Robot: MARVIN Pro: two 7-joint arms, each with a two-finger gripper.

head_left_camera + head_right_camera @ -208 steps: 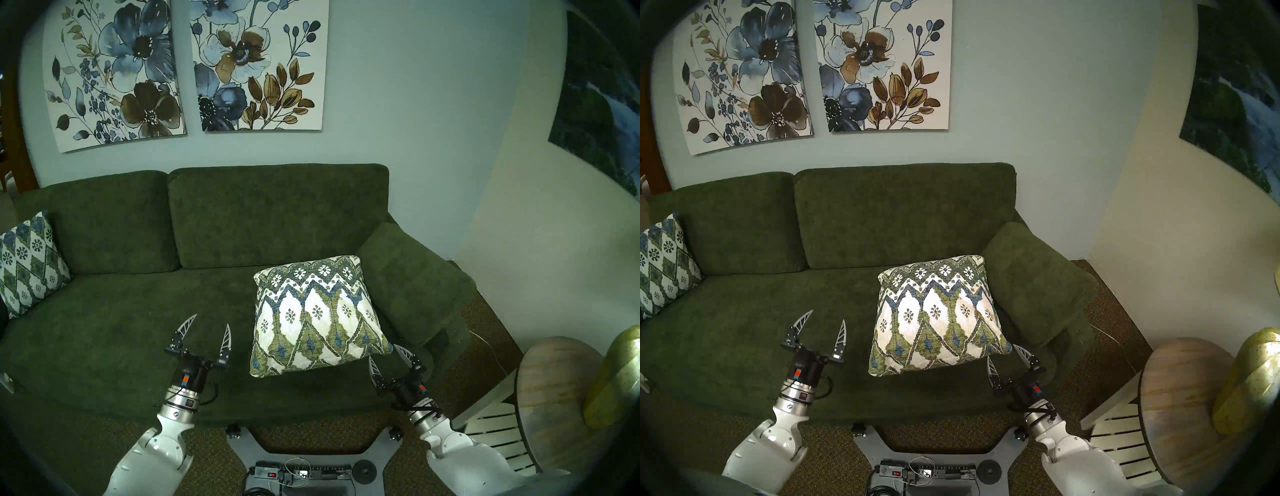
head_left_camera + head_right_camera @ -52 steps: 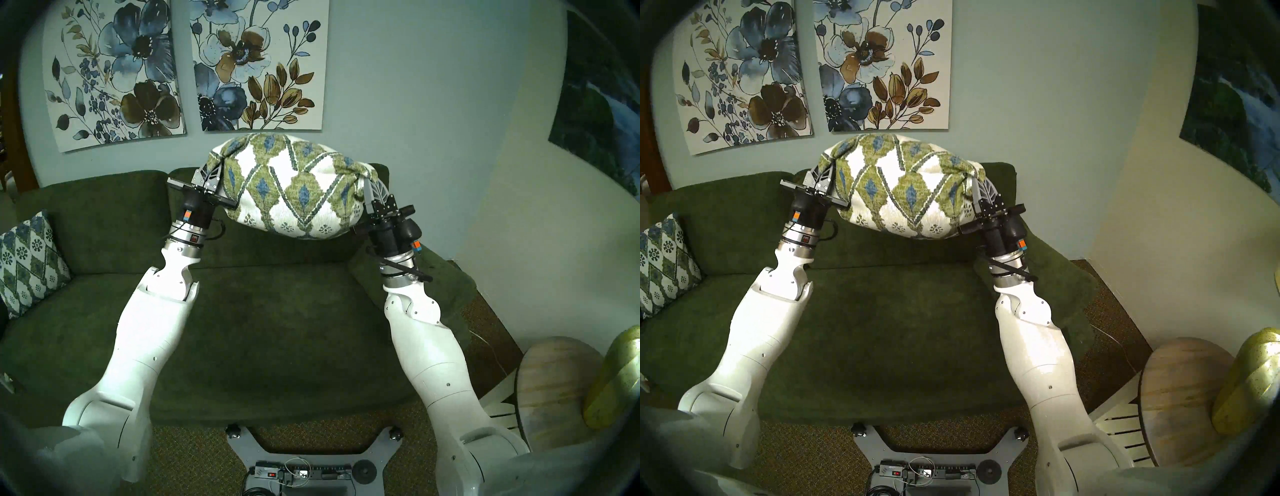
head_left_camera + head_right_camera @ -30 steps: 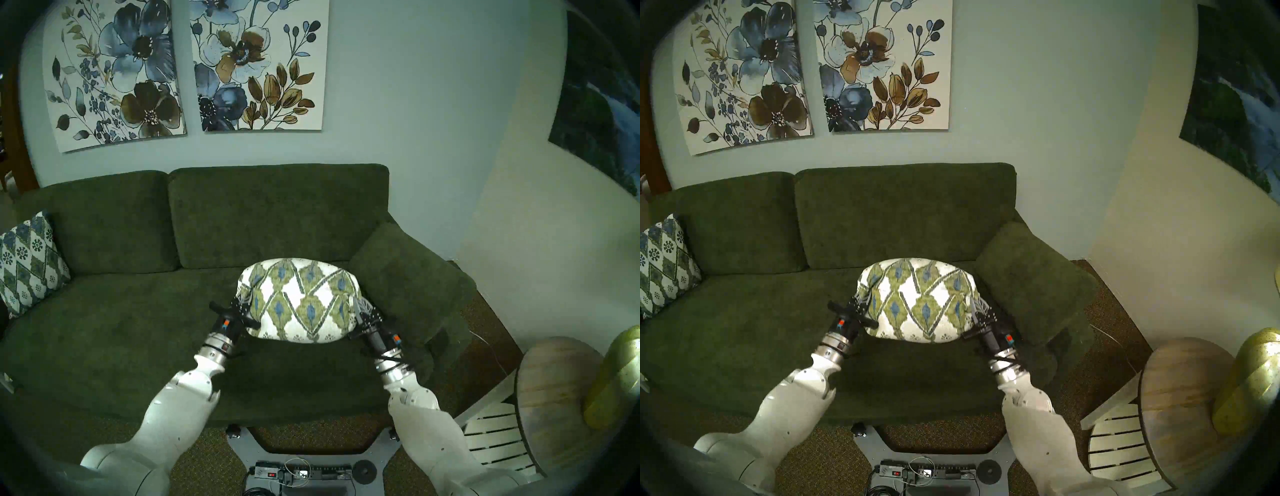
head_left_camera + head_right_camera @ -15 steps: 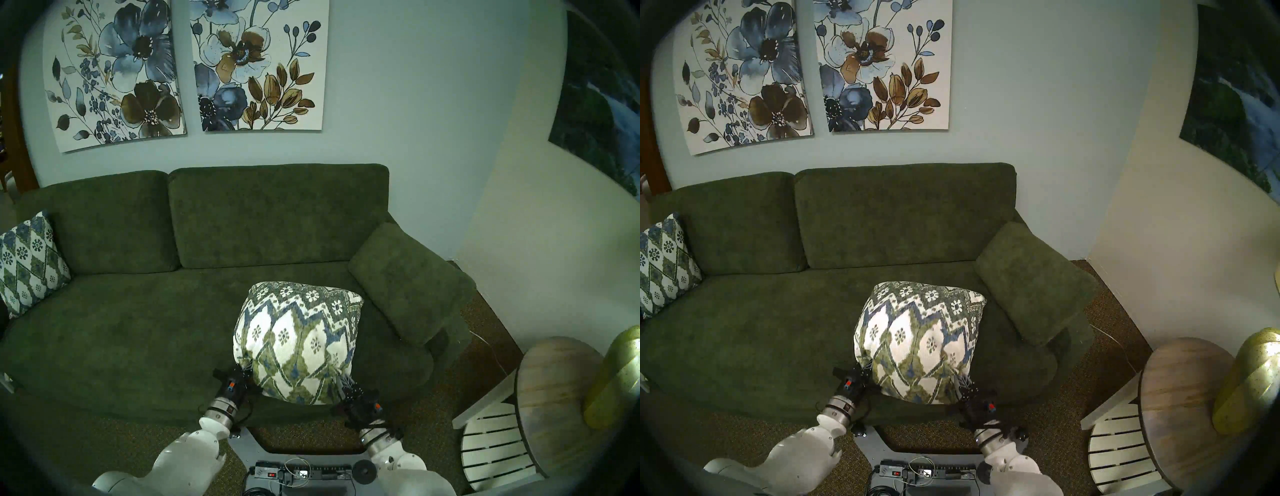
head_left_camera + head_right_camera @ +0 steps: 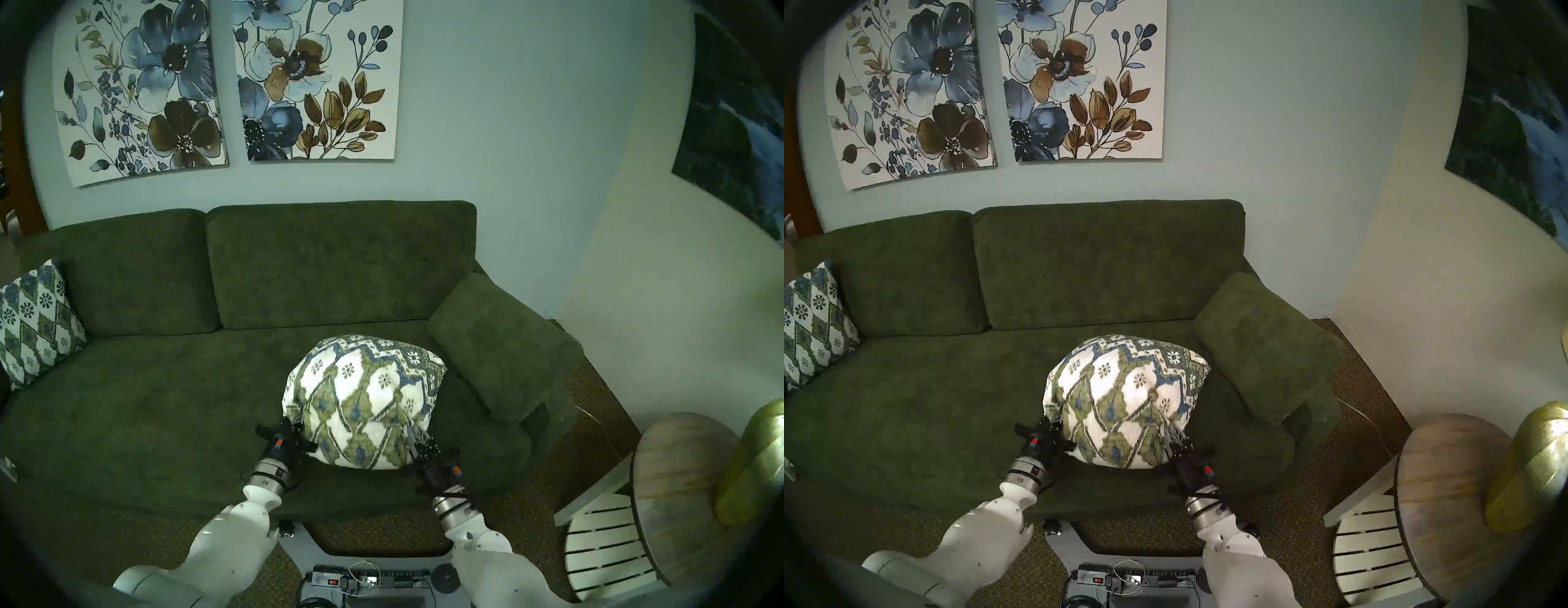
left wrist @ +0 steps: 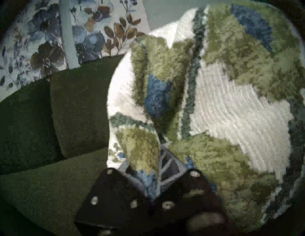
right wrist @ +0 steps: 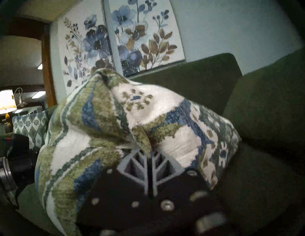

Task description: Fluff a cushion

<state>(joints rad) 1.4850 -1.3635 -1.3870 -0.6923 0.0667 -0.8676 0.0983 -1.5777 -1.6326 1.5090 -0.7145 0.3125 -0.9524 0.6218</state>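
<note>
Cushion (image 5: 365,399) pinched (both grippers), armrest (image 5: 500,339) beside, second pillow (image 5: 36,322) apart

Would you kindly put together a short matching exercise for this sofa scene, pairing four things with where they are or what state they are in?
Things:
1. cushion
2. smaller patterned pillow
3. left tool
4. two floral canvases

Places or states:
A. hanging on the wall above the sofa back
B. bunched up between both tools over the seat
C. propped at the sofa's left end
D. shut on the cushion's near left corner

Pairs: 1-B, 2-C, 3-D, 4-A. The right tool likewise pinches the cushion's near right corner.
</note>
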